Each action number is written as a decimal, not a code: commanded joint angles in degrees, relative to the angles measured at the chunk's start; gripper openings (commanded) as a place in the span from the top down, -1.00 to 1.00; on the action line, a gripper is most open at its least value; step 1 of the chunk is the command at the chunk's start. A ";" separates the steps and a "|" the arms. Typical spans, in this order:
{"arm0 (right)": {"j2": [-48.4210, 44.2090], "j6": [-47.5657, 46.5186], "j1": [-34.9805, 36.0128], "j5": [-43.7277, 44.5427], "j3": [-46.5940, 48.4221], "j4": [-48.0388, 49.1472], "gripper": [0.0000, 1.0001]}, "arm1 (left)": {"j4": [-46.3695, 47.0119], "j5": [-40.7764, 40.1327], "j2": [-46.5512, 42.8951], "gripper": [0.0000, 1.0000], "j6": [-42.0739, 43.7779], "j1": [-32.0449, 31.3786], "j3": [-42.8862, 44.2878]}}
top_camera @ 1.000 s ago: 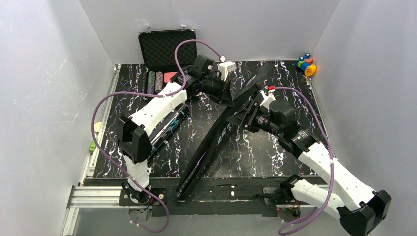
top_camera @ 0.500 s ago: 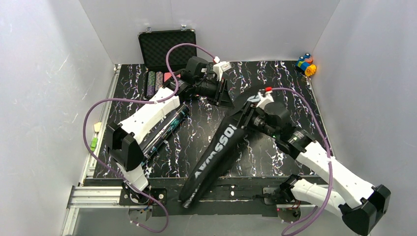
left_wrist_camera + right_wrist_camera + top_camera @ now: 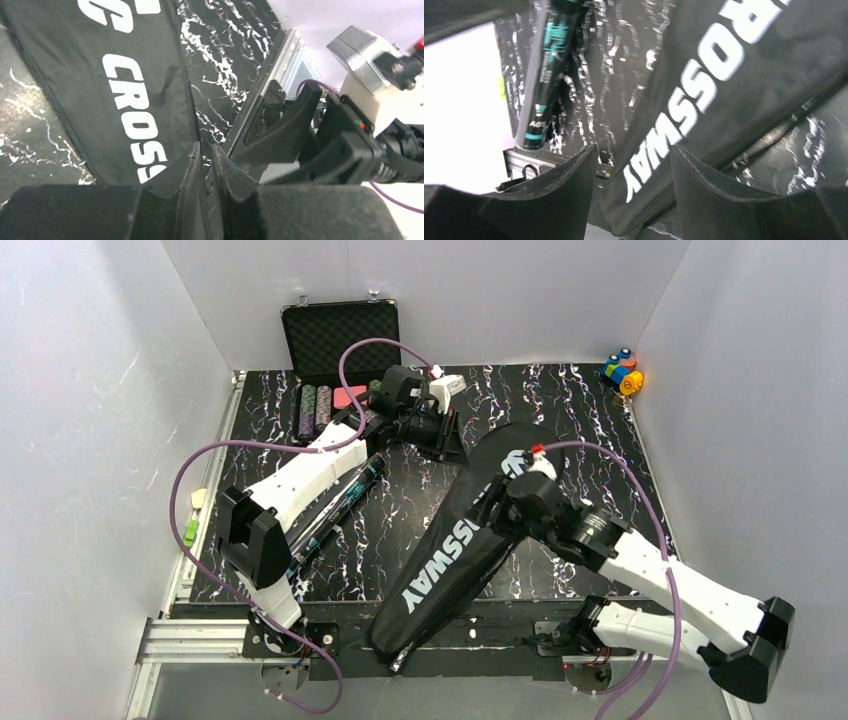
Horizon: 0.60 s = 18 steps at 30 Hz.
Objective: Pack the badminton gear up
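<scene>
The black racket-shaped bag [image 3: 450, 550] lettered CROSSWAY lies flat on the marbled table, wide end far, narrow end over the front edge. It also shows in the left wrist view [image 3: 125, 75] and the right wrist view [image 3: 734, 75]. My right gripper [image 3: 495, 515] [image 3: 634, 150] is open and empty, hovering over the bag's middle. My left gripper [image 3: 455, 440] [image 3: 206, 150] is shut, just left of the bag's wide end, with nothing clearly in it. The black tube with teal print [image 3: 335, 505] [image 3: 546, 75] lies on the left. Rackets and shuttlecocks are out of view.
The open black case [image 3: 340, 335] stands at the far left, with rows of poker chips [image 3: 322, 408] in front of it. Colourful toy blocks [image 3: 622, 370] sit at the far right corner. The right arm's wrist [image 3: 350, 145] is close beside my left gripper.
The bag, held up on edge between both grippers a second ago, has dropped flat with its lettering up. The right gripper moved left and nearer over it; the left gripper drew back slightly.
</scene>
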 commanded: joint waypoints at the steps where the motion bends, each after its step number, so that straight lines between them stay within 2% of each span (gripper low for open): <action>1: -6.58 9.49 -2.56 3.03 -9.72 -2.79 -0.28 | -0.69 -3.24 -0.88 0.69 3.39 0.17 -1.69; 5: -8.34 10.70 -9.61 -3.34 -18.52 2.93 -0.30 | -1.00 -4.06 -1.38 0.60 5.03 0.12 -2.36; 8: -6.06 7.48 -18.48 -8.43 -20.79 6.49 -0.30 | -1.13 -3.58 -2.03 0.33 6.09 -0.02 -3.14; 9: -5.02 6.00 -20.68 -8.94 -20.84 7.07 -0.30 | -1.31 -3.37 -2.13 0.30 6.68 -0.19 -3.70; 18: 3.50 -3.28 -35.94 -13.42 -20.04 13.41 -0.29 | -1.94 -2.48 -1.68 0.33 10.91 -3.32 -10.39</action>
